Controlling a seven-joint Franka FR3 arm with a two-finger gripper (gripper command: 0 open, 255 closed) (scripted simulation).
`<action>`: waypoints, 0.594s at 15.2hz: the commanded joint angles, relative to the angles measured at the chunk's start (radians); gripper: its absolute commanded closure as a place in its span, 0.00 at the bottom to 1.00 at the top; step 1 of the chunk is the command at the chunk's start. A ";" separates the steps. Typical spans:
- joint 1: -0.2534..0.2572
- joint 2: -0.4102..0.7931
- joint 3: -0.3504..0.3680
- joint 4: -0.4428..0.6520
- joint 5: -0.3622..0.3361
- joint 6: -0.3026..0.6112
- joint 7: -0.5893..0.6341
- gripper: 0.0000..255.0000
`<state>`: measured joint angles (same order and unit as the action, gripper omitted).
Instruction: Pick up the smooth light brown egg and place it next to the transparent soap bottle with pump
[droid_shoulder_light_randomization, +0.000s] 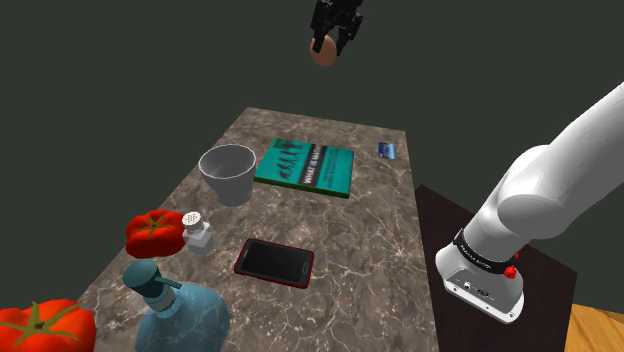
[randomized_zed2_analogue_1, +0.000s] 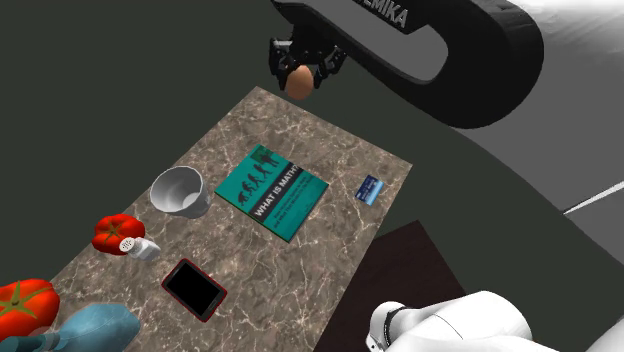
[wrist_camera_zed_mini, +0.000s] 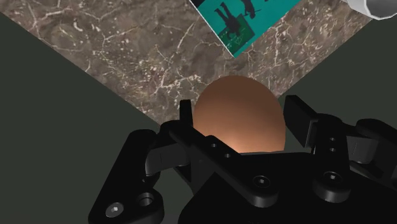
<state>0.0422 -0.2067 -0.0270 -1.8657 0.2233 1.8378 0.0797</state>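
High above the far end of the marble table, my black gripper (droid_shoulder_light_randomization: 327, 47) is shut on a smooth light brown egg (droid_shoulder_light_randomization: 322, 52). The same egg (randomized_zed2_analogue_1: 298, 81) hangs between the fingers in the second exterior view, and the wrist view shows the egg (wrist_camera_zed_mini: 238, 114) clasped from both sides over the table's far corner. The soap bottle with pump (droid_shoulder_light_randomization: 177, 312) is bluish and see-through, standing at the table's near end by the shoulder view's lower left. It is far from the gripper.
On the marble table (droid_shoulder_light_randomization: 340, 240) lie a teal book (droid_shoulder_light_randomization: 306, 166), a white cup (droid_shoulder_light_randomization: 229, 172), a red-framed phone (droid_shoulder_light_randomization: 274, 262), a small white shaker (droid_shoulder_light_randomization: 197, 233), a blue card (droid_shoulder_light_randomization: 386, 151) and two tomatoes (droid_shoulder_light_randomization: 153, 231) (droid_shoulder_light_randomization: 42, 327). The arm's stand (droid_shoulder_light_randomization: 500, 270) borders its right side.
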 joint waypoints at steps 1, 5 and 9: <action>0.000 0.001 0.000 0.025 -0.001 -0.024 0.005 1.00; 0.000 0.012 -0.002 0.091 -0.004 -0.078 0.016 1.00; -0.001 0.027 -0.003 0.162 -0.005 -0.133 0.026 1.00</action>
<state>0.0419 -0.1862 -0.0291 -1.7260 0.2183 1.7208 0.1039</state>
